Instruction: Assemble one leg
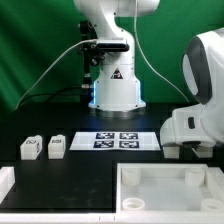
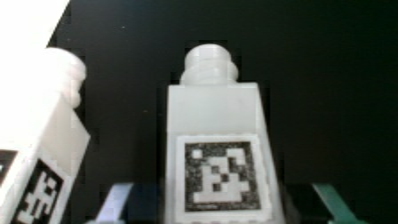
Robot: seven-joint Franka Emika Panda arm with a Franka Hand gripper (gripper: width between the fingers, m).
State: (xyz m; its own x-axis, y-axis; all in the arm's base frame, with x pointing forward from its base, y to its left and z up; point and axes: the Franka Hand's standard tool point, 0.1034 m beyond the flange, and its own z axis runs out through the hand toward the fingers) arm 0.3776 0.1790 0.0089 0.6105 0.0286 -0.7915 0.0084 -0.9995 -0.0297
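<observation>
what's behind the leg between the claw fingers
Only dark table shows behind the leg; another leg stands beside it. Anything directly behind it is covered.

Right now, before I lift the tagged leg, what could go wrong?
The gripper is closed on the leg, and its fingertips flank only the tagged end of the leg: lifting there might pivot or tip it. A second leg stands close beside it; the near finger could knock it.
</observation>
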